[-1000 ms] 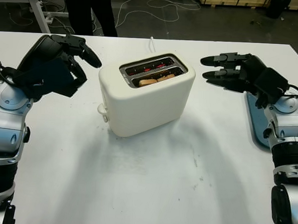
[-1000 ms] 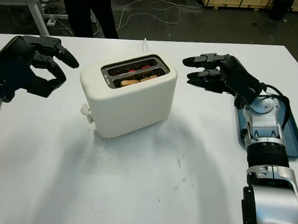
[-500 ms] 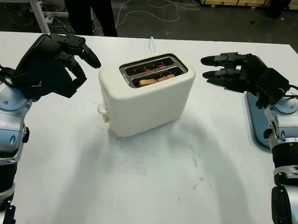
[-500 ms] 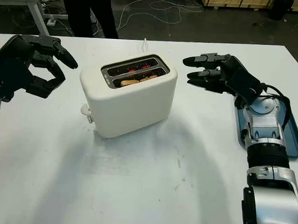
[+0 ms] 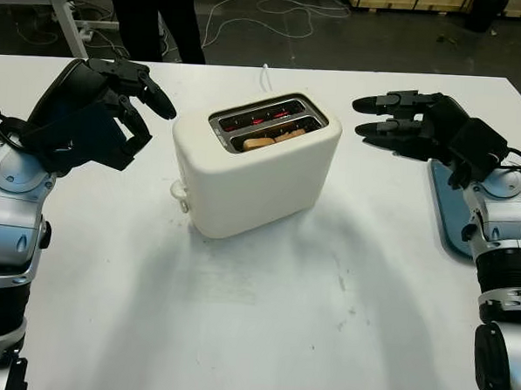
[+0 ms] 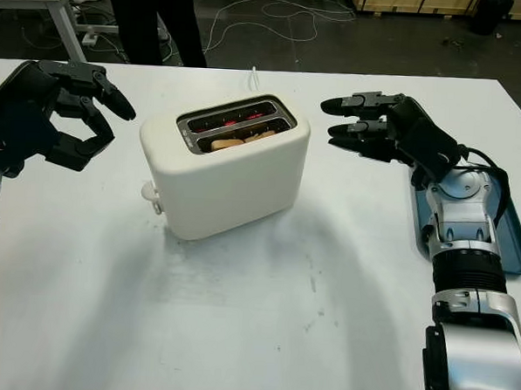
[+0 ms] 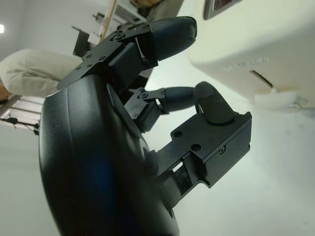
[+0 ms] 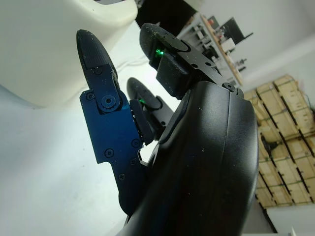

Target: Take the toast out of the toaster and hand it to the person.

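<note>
The toaster (image 5: pixel 255 164) stood in the middle of the table (image 5: pixel 262 335), with toast (image 5: pixel 272 140) in its nearer slot. The left hand (image 5: pixel 95 108) hung to its left, the right hand (image 5: pixel 413 124) to its right. A tray (image 6: pixel 512 234) lay at the table's right edge. A person (image 5: pixel 156 15) stood behind the table.

Your left hand (image 5: pixel 103 108) hangs raised at ten o'clock holding nothing, open; your right hand (image 5: pixel 404 124) hangs raised at two o'clock, open, fingers pointing toward nine.

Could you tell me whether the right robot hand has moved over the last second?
No: the right robot hand has stayed where it was, still open beside the toaster, not nearer it.
</note>
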`<action>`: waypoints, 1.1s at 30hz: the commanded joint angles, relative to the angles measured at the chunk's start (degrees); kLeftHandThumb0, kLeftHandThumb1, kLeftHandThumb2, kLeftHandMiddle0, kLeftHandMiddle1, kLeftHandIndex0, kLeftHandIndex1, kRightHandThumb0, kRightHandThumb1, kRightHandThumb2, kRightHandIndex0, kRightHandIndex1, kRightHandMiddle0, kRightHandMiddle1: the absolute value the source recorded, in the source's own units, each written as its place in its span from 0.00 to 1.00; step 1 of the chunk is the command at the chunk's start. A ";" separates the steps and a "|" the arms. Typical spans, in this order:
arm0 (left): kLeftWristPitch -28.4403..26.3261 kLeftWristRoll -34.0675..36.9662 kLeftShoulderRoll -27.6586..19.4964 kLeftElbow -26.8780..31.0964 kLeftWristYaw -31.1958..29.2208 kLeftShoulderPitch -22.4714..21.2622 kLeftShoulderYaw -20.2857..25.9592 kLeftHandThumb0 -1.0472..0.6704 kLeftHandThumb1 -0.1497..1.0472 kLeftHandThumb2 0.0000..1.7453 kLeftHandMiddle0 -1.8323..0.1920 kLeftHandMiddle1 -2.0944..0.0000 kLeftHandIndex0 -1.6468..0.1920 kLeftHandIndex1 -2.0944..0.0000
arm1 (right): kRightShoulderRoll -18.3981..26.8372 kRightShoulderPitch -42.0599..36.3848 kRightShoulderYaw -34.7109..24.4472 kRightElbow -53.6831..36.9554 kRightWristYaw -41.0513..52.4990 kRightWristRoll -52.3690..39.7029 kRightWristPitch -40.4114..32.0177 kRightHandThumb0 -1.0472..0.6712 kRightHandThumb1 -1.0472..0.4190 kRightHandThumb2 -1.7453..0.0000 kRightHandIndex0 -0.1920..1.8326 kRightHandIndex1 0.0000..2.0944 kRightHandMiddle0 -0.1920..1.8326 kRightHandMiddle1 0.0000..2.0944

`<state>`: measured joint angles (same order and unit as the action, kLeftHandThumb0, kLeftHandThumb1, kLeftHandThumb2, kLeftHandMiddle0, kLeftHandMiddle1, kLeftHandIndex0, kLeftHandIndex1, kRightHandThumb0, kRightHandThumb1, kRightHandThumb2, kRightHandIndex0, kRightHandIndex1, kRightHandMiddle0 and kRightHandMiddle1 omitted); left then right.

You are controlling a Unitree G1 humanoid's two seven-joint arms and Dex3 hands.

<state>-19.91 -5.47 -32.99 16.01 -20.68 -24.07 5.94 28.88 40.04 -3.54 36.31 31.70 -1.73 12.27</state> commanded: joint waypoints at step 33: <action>-2.05 -0.62 -0.27 1.56 -0.05 1.55 0.03 0.73 0.37 0.67 0.50 0.39 0.48 0.47 | -0.29 -1.33 -1.02 0.95 0.35 -0.98 1.62 0.31 0.16 1.00 0.54 0.00 0.49 0.00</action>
<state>-22.21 -5.94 -33.00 17.75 -20.73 -23.01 5.95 28.56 39.60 -4.22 37.15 32.36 -2.50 12.38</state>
